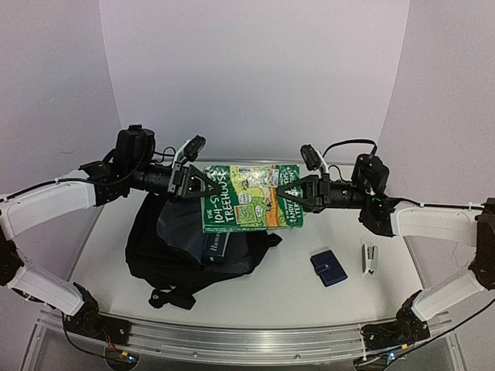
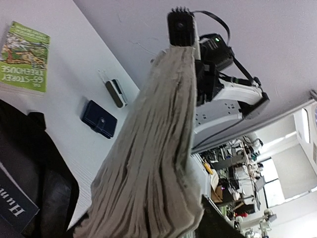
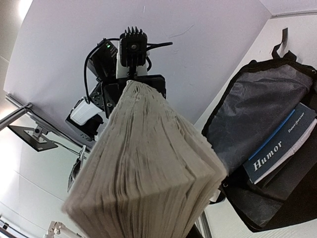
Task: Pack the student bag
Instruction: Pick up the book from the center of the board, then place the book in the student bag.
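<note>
The student bag (image 1: 182, 251), a large black backpack, lies open on the table with its grey lining (image 3: 252, 104) showing. A blue "Humor" book (image 3: 279, 148) sits inside it. A thick green Treehouse book (image 1: 238, 199) hangs in the air above the bag, between both grippers. My left gripper (image 1: 198, 184) is at the book's left edge, and my right gripper (image 1: 289, 195) is shut on its right edge. In both wrist views the book's grey page block (image 2: 148, 148) fills the jaws. The left jaws do not press on the book.
A second green Treehouse book (image 2: 26, 57) lies flat on the table behind the held one. A dark-blue wallet (image 1: 329, 267) and a stapler (image 1: 370, 259) lie to the right of the bag. The table's metal front rail (image 1: 247, 340) runs along the near edge.
</note>
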`<state>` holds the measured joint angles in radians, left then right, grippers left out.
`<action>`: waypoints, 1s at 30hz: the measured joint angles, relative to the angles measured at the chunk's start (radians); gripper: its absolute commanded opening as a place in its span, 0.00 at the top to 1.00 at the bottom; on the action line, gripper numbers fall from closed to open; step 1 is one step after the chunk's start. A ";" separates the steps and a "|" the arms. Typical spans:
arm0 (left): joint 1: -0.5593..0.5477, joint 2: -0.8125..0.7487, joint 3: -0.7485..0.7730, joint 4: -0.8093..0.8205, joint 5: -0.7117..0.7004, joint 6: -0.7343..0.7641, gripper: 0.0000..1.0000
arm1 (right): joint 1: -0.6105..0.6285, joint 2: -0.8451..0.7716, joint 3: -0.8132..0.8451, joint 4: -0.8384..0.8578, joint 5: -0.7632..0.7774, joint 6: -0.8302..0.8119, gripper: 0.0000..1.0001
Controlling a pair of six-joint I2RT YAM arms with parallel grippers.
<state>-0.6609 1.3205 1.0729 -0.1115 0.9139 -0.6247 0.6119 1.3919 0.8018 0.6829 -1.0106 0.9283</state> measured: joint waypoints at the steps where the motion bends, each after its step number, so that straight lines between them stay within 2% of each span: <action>1: 0.003 0.000 0.010 -0.024 -0.035 0.012 0.09 | 0.000 -0.002 -0.002 0.004 0.018 0.003 1.00; 5: 0.055 -0.021 0.020 -0.166 -0.215 0.030 0.03 | -0.010 -0.029 -0.037 0.006 0.114 0.016 1.00; 10: 0.195 -0.058 -0.010 -0.318 -0.374 0.025 0.01 | -0.046 -0.048 -0.056 -0.053 0.222 0.019 1.00; 15: 0.341 -0.107 -0.087 -0.427 -0.457 0.024 0.00 | -0.061 -0.050 -0.045 -0.229 0.324 -0.025 1.00; 19: 0.406 -0.114 -0.144 -0.463 -0.471 0.025 0.01 | -0.061 -0.050 -0.044 -0.314 0.355 -0.043 1.00; 25: 0.422 -0.080 -0.208 -0.446 -0.420 0.027 0.23 | -0.061 -0.049 -0.027 -0.418 0.375 -0.054 1.00; 30: 0.422 -0.038 -0.236 -0.387 -0.351 0.018 0.37 | -0.061 -0.042 -0.012 -0.453 0.376 -0.056 1.00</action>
<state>-0.2390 1.2824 0.8372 -0.4983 0.5633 -0.6071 0.5507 1.3502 0.7893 0.2294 -0.6350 0.8726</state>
